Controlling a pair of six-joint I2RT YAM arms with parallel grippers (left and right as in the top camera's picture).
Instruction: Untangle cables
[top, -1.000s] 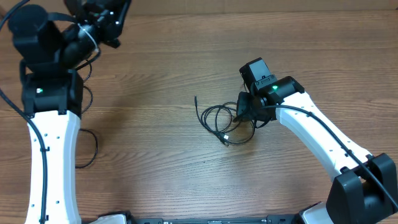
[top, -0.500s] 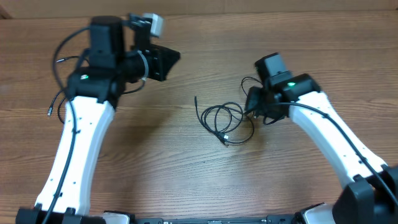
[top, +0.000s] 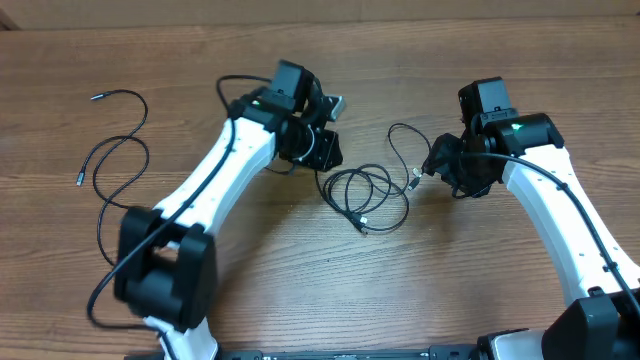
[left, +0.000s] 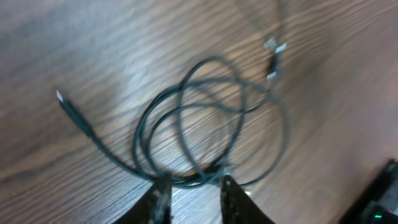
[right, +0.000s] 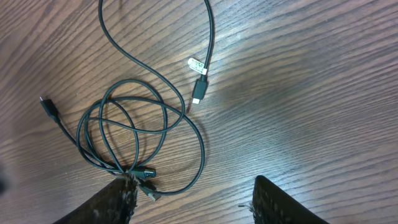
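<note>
Left gripper (left: 194, 186): your fingers were parted, nothing clamped. In the left wrist view the near edge of the tangled coil of thin black cables (left: 186, 121) crossed the gap between the tips. I could not tell whether the tips touched the cord.

Right gripper (right: 193, 183): fingers spread wide and empty. The coil lay toward 10 o'clock of them. A small black plug with a white tag (right: 199, 92) lay toward 12 o'clock, clear of both fingers.

Overhead: the coil (top: 364, 197) sat mid-table on the brown wood-grain table (top: 300, 290). The left gripper (top: 322, 150) was at the coil's 10 o'clock, just beside it. The right gripper (top: 440, 165) was at its 2 o'clock, near the tagged plug. A second loose black cable (top: 125, 140) lay well apart toward 9 o'clock, by itself.

Step, by my reading: one cord looked freed and the coil remained. You were lining up a pinch on it. Next move calls for closing the left fingers on a single strand, not the crossing, while the right takes the tagged plug end.

Pose: left arm ran diagonally from 7 o'clock toward the centre, wrist tipped down. Right arm came up from 5 o'clock, wrist turned toward 9 o'clock.
</note>
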